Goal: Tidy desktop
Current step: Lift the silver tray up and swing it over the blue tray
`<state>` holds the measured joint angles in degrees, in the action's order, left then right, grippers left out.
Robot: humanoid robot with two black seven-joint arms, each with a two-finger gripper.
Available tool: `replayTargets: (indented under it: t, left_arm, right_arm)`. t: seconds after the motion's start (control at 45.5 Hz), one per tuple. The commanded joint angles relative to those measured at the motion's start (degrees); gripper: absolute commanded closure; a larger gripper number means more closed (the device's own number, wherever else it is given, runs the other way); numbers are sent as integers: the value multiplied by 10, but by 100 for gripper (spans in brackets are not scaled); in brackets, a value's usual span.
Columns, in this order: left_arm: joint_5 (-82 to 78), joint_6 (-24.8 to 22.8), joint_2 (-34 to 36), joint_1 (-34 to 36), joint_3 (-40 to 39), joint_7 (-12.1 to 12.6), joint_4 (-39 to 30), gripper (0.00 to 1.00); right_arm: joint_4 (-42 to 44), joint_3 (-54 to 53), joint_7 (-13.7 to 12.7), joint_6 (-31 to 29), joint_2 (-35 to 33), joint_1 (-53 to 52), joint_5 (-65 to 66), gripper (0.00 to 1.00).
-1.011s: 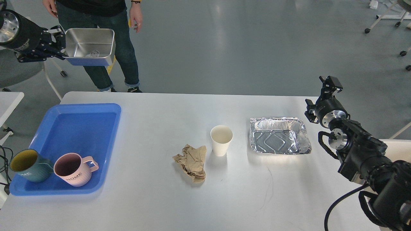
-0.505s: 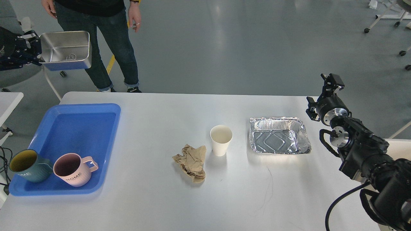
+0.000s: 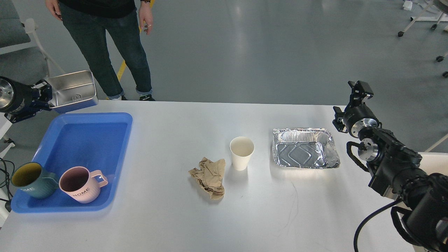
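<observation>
The white desktop (image 3: 168, 224) holds a crumpled brown paper (image 3: 209, 176), a white paper cup (image 3: 241, 153) and a foil tray (image 3: 303, 147). At its left end a blue tray (image 3: 87, 140) carries a teal mug (image 3: 29, 180) and a pink mug (image 3: 79, 184). My left gripper (image 3: 47, 96) is shut on the rim of a steel container (image 3: 73, 91), held well above table height, by the blue tray's far edge. At the desktop's right edge my right gripper (image 3: 358, 90) points away, seen small and dark.
A person (image 3: 105, 45) stands behind the desktop's far left corner. A small white side table (image 3: 2, 127) and cables lie at the far left. Chair legs on castors stand at the top right.
My left arm carried the steel container left, then down and toward me, from high over the floor to well above table height, by the blue tray's far edge. My right arm barely shifted.
</observation>
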<state>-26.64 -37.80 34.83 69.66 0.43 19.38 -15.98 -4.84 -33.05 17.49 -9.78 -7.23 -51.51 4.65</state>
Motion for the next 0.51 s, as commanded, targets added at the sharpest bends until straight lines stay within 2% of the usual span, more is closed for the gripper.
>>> replayTargets:
  t: [0.0, 0.11, 0.483]
  left_arm:
    - [-1, 36, -25, -31, -1, -7, 0, 100]
    - [-1, 62, -40, -52, -1, -14, 0, 100]
    - [-10, 100, -48, -81, 6, -43, 1, 100]
  right_arm:
    - [-1, 0, 0, 3, 6, 1, 0, 0]
    - [-1, 0, 0, 6, 10, 1, 1, 0]
    - [-2, 0, 1, 9, 20, 0, 1, 0]
